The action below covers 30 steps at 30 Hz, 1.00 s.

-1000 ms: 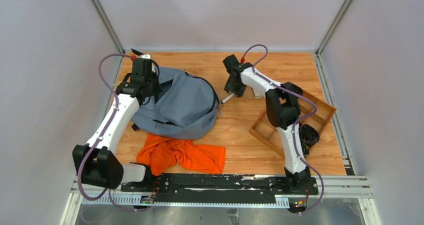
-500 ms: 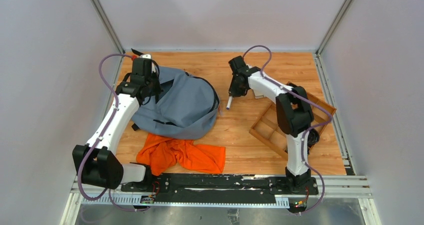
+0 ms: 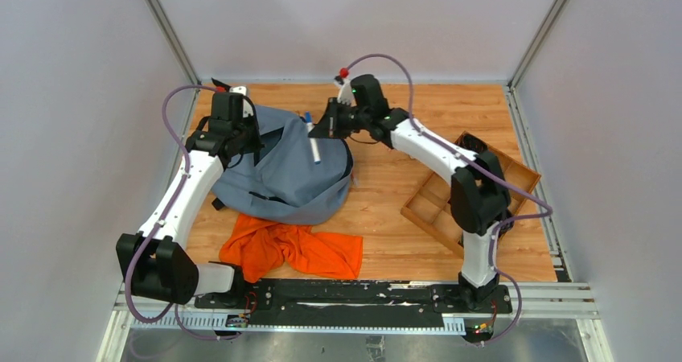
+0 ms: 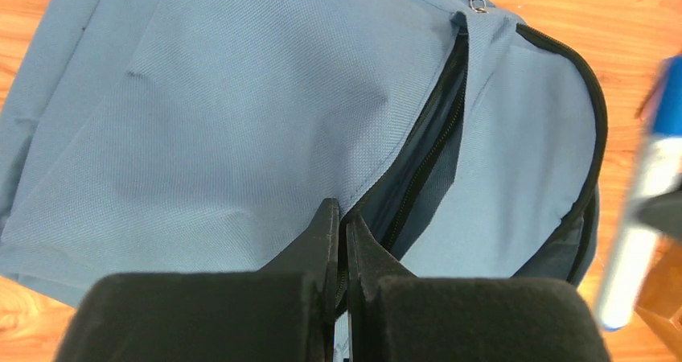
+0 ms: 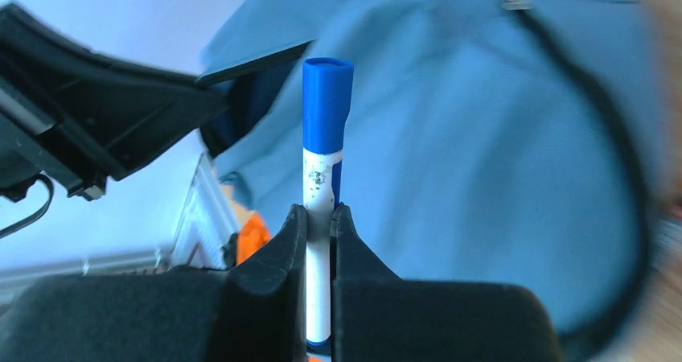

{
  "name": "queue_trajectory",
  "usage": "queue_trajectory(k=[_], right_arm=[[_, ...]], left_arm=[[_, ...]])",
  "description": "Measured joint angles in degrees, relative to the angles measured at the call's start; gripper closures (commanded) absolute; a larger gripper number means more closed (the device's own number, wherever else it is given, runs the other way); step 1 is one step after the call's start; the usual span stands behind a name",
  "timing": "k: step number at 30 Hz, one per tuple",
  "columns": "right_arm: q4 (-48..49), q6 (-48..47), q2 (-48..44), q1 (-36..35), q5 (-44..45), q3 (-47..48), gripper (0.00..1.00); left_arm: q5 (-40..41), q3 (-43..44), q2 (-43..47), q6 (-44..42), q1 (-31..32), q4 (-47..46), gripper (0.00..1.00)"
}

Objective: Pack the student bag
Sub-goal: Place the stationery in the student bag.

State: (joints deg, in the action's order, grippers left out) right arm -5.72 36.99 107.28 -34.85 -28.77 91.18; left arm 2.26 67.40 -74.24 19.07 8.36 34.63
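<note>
orange cloth [image 3: 293,249]: crumpled, near edge | wooden tray [image 3: 430,205]: right side | marker [image 5: 326,137]: blue-capped, white

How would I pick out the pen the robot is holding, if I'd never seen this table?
Find the big grey-blue student bag on the left of the wooden table. Over it, the right gripper pinches a thin marker. It is the only slim white stick with a blue cap, unlike the soft orange cloth nearby.

The bag [image 4: 241,121] is matt woven cloth, the marker [image 5: 320,187] smooth, scuffed plastic, the table [image 3: 386,209] and tray [image 3: 434,209] grained wood, the orange rag [image 3: 297,249] soft cloth.
</note>
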Motion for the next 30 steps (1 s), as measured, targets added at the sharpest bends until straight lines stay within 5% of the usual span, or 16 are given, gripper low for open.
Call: queue_trajectory(k=[12, 24, 30], right_arm=[[3.3, 6.5, 11.8, -8.3, -15.7, 7.6, 1.00], [5.2, 19.4, 21.7, -7.2, -15.2, 16.3, 1.00], [5.3, 26.4, 22.1, -5.2, -8.1, 16.8, 1.00]], left_arm=[[-6.4, 0.0, 0.0, 1.1, -0.1, -1.6, 1.00], [-12.3, -1.6, -0.2, 0.9, -0.3, -3.7, 1.00], [-13.4, -2.0, -0.2, 0.8, -0.4, -3.9, 1.00]])
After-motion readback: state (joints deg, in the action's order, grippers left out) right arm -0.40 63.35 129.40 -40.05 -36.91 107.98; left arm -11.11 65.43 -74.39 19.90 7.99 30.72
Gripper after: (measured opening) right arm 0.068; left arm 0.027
